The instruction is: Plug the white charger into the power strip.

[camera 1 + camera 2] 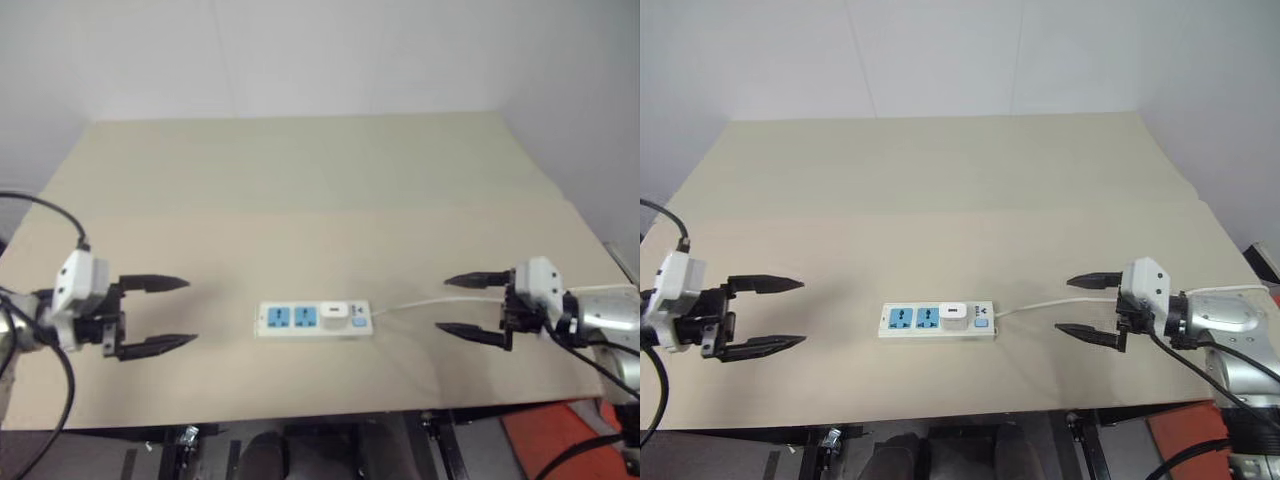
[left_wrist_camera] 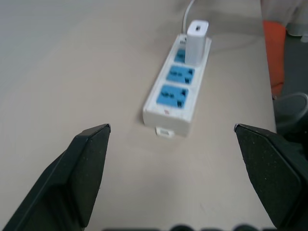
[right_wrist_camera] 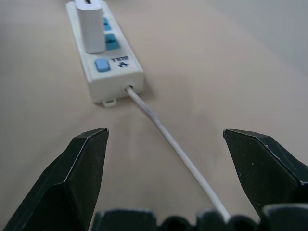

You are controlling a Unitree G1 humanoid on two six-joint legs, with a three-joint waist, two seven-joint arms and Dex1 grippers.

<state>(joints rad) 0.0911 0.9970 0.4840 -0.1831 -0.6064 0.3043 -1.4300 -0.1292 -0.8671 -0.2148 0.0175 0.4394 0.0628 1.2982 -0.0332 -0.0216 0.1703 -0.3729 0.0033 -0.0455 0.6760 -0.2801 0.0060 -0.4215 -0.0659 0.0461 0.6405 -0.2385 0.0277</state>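
op: starting on my left, the left gripper (image 1: 180, 314) hangs over the left part of the beige table (image 1: 300, 200), its two black fingers spread wide with nothing between them. it points in toward the middle.

spotter: and what's it aimed at?

op: the power strip (image 1: 314, 320), which lies flat near the table's front edge, roughly midway between my two arms and well apart from both. through the left wrist camera i see its plain end nearest, then two bare blue sockets (image 2: 176, 85), then the white charger (image 2: 196, 41) standing upright.

spotter: so the charger is seated?

op: it stands on the third socket, the one next to the small blue switch (image 3: 101, 64), and it looks pushed down against the strip's face. i can't see the prongs.

spotter: further right?

op: a thin white cable (image 3: 168, 139) leaves the switch end and runs along the table toward my right arm. the right gripper (image 1: 469, 304) hovers above the right part of the table, fingers also wide apart and empty, pointing back toward the strip. in its wrist camera the cable passes between the two fingers, lying on the table.
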